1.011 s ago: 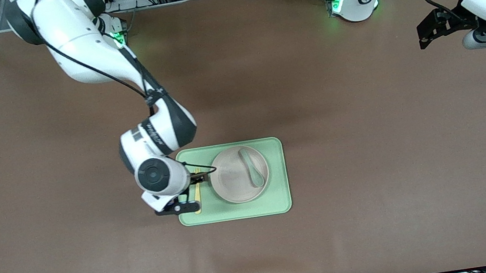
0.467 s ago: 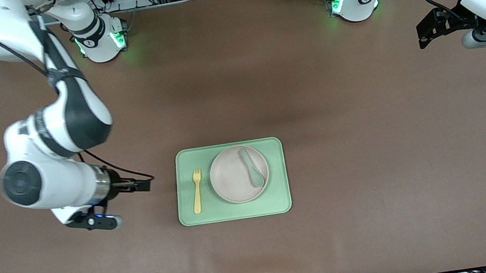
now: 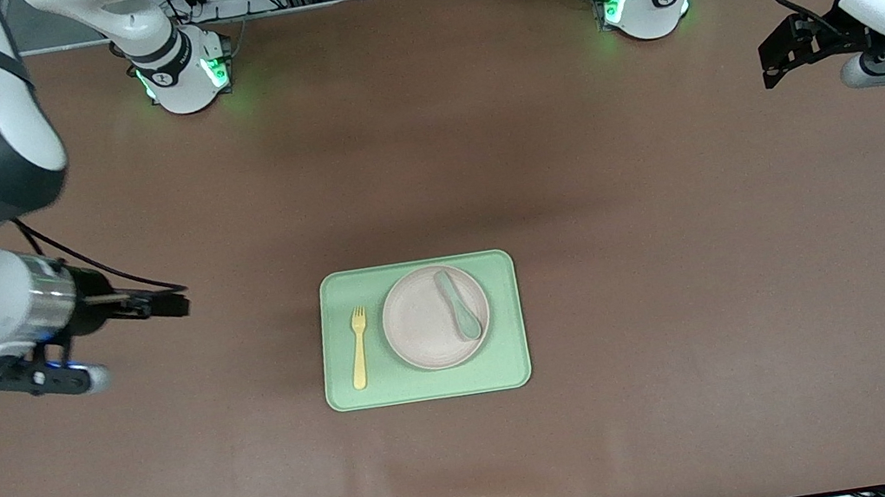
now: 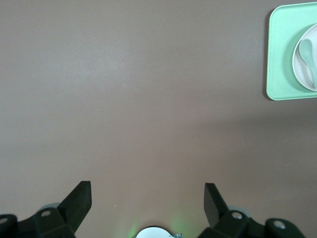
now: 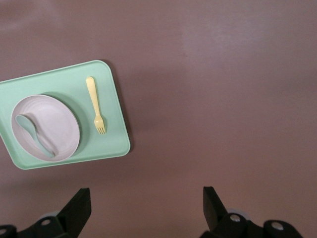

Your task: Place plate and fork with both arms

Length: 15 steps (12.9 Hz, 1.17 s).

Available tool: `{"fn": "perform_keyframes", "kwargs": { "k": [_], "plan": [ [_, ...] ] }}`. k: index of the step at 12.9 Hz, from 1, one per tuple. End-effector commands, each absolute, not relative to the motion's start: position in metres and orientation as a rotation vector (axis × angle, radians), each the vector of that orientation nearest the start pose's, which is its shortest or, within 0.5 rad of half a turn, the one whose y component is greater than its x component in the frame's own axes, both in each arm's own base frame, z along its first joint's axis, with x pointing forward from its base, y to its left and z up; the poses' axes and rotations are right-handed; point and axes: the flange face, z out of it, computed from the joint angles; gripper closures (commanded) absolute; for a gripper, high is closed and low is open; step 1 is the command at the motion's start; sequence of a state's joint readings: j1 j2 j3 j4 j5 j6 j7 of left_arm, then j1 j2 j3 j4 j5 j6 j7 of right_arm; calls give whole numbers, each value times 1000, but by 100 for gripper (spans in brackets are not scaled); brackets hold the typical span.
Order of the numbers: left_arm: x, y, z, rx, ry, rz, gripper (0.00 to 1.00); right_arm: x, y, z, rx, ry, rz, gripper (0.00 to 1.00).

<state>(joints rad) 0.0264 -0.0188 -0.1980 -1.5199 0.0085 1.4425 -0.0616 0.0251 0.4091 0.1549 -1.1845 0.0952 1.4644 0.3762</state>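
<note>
Plate (image 3: pixel 435 317) and fork (image 3: pixel 358 347) both sit on the green tray (image 3: pixel 513 369) mid-bench, spoon (image 3: pixel 458 304) lying in the plate; the fork lies just beside the plate toward the right arm's end, long axis running near-far, tines pointing away from the front camera. Right claw (image 3: pixel 175 306), jaws apart and empty, hangs over bare bench toward its own end and is the nearer of the two. Left claw (image 3: pixel 774 63), also apart and empty, waits over its end; open bench all round the tray.
</note>
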Motion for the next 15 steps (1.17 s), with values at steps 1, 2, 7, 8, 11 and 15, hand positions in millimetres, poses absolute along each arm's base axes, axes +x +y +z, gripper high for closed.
{"fn": "perform_keyframes", "kwargs": {
  "k": [1,2,7,8,11,15],
  "plan": [
    [524,-90,653,-3128,224,68,0,623,89,596,-3003,308,192,0],
    [524,-90,654,-3128,229,66,0,612,87,613,-3006,312,154,0],
    [524,-93,654,-3130,229,61,0,529,83,667,-3045,298,24,0],
    [524,-92,654,-3130,227,61,0,520,83,667,-3057,240,-16,0],
    [526,-80,654,-3135,192,61,0,514,78,651,-3094,225,-53,0],
    [527,-78,652,-3135,174,64,0,537,52,657,-3125,158,-94,0]
  ]
}}
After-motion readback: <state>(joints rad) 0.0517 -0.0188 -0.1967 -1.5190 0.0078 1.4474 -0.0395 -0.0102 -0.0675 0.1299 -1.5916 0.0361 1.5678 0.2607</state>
